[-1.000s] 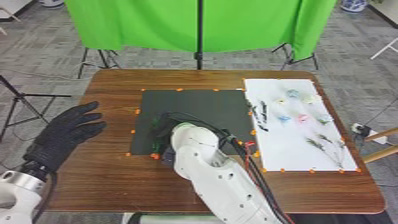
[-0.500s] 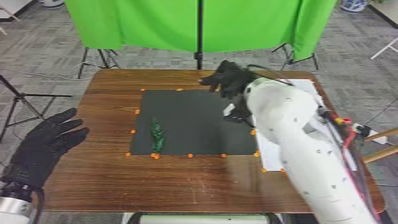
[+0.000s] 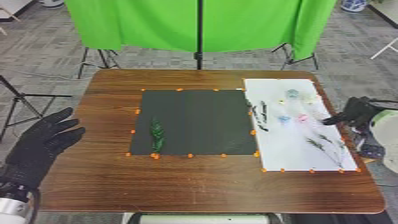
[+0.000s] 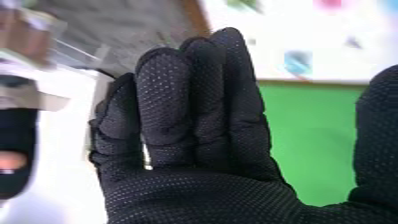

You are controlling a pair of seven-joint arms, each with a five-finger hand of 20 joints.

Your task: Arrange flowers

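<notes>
My left hand (image 3: 40,145) is open over the table's left edge in the head view. My right hand (image 3: 357,116) is at the right edge of the white sheet (image 3: 275,135), beside the flowers. Seen from the right wrist, the right hand (image 4: 195,135) has straight fingers and the thumb held apart, nothing in it. A green leafy stem (image 3: 157,136) lies on the left part of the dark mat (image 3: 200,120). On the white sheet rest a blue flower (image 3: 284,119), a pink flower (image 3: 303,118), other small pale blooms, thin green sprigs (image 3: 316,144) and dark stems (image 3: 262,114).
Orange markers line the mat and the sheet on the brown table (image 3: 195,185). Behind the table hangs a green cloth (image 3: 142,25) on a stand. A wooden leg (image 3: 382,151) stands off the table's right edge.
My right arm has swung from over the mat, across the white sheet, to the table's right edge, uncovering the leafy stem and then the flowers. The left hand has shifted slightly down and left.
</notes>
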